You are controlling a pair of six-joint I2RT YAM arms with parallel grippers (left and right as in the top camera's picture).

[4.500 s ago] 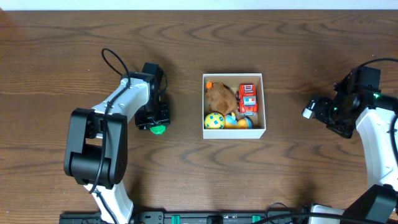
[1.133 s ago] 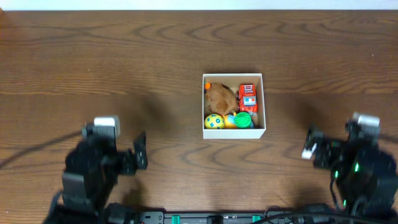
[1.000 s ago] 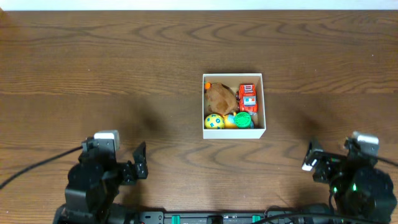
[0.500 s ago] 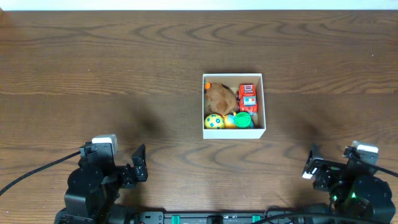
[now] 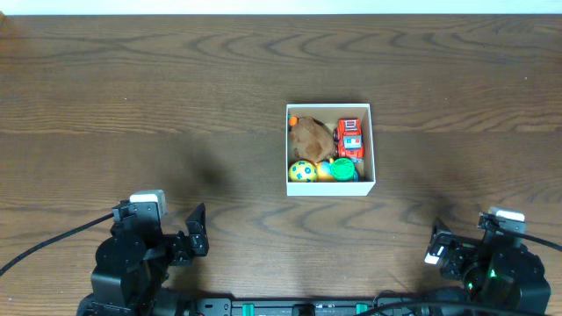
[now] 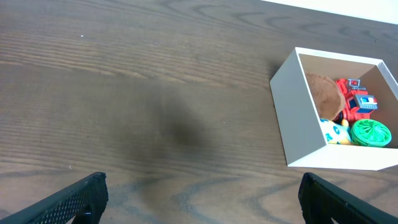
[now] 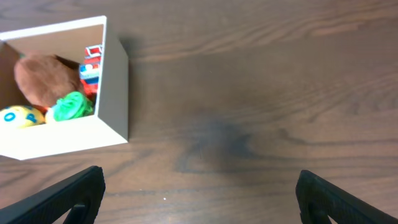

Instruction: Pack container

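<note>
Small square white-walled container (image 5: pixel 331 187) with a tan cardboard inside, set upright and mouth up near the middle of the dark wooden counter (image 5: pixel 132 88).
No long axis is shown by its square outline, and its walls are aligned with the counter's edges. It is filled with a brown plush toy (image 5: pixel 310 136), a red toy truck (image 5: pixel 350 138), a yellow spotted ball (image 5: pixel 302 170) and a green round toy (image 5: pixel 342 168). Bare wood is seen on every side. The left pincer (image 6: pixel 202 183) and right pincer (image 7: pixel 199 175) are spread wide, empty, at the near edge, well apart from the container.
</note>
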